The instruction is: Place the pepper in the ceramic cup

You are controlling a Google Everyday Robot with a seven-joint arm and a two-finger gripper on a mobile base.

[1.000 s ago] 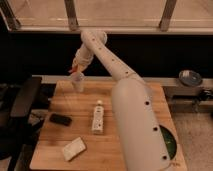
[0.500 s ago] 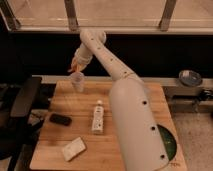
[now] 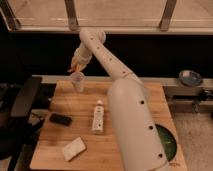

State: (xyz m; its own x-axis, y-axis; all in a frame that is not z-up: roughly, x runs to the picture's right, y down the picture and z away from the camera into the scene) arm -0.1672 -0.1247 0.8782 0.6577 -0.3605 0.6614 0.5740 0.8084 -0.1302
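Note:
The pale ceramic cup (image 3: 78, 81) stands upright near the back left of the wooden table (image 3: 125, 97). My gripper (image 3: 74, 65) hangs just above the cup's rim, slightly to its left. It is partly open around the small orange-red pepper (image 3: 73, 63), which shows as an orange patch between the fingers, above the cup's mouth. My white arm (image 3: 131, 115) reaches from the front right across the table to the back left.
A white tube-shaped bottle (image 3: 98, 117) lies mid-table. A black flat object (image 3: 60, 119) lies at the left and a beige block (image 3: 73, 148) at the front left. A green bowl (image 3: 167, 142) is partly hidden behind my arm. A grey dish (image 3: 190, 77) sits off the table at the right.
My gripper with the pepper has opened wider over the cup. The cup and the other things have not moved.

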